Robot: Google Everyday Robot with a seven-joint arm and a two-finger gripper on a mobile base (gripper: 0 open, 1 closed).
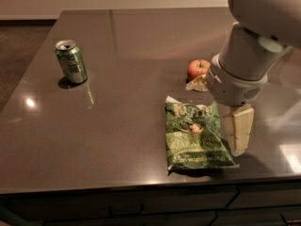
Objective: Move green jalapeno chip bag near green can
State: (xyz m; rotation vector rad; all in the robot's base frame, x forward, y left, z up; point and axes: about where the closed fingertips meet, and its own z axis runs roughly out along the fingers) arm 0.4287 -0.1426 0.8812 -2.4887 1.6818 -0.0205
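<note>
Presently at lower right of frame: gripper, 2 fingers spread, holding nothing. Just left of the lower finger: green jalapeno chip bag (long axis top-to-bottom). Well apart, upper left: green can.

A small round red apple rests on the glossy dark brown tabletop, just behind the gripper hanging near the right front edge. Dark cabinet drawers sit below.

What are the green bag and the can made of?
The green jalapeno chip bag looks like crinkly foil or plastic: wrinkled and glossy. The green can looks like shiny metal, with a silver top. The hand hangs just beside the bag.
</note>
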